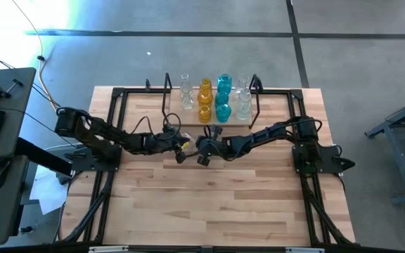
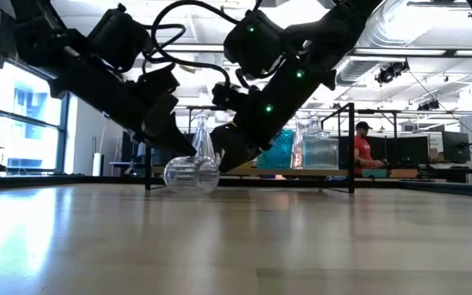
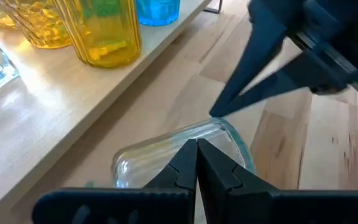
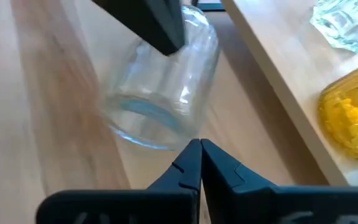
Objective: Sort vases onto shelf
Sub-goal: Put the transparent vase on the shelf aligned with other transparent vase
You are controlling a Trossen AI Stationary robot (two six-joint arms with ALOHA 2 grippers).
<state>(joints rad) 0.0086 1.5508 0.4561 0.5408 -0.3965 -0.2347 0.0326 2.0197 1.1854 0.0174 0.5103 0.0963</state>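
Clear vase (image 4: 160,84) lying on its side on table (image 1: 209,204), just before shelf (image 1: 188,121). Left gripper (image 3: 196,163) clenched, tips against vase, nothing grasped. Right gripper (image 4: 200,163) clenched, tips at vase from opposite side. Amber, teal, clear vases (image 1: 213,95) upright on shelf.

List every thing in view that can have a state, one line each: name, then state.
clear vase: lying on its side on the table, in front of the shelf
left gripper: shut, tips at the clear vase
right gripper: shut, tips at the clear vase
shelf: upright, holding amber, teal and clear vases
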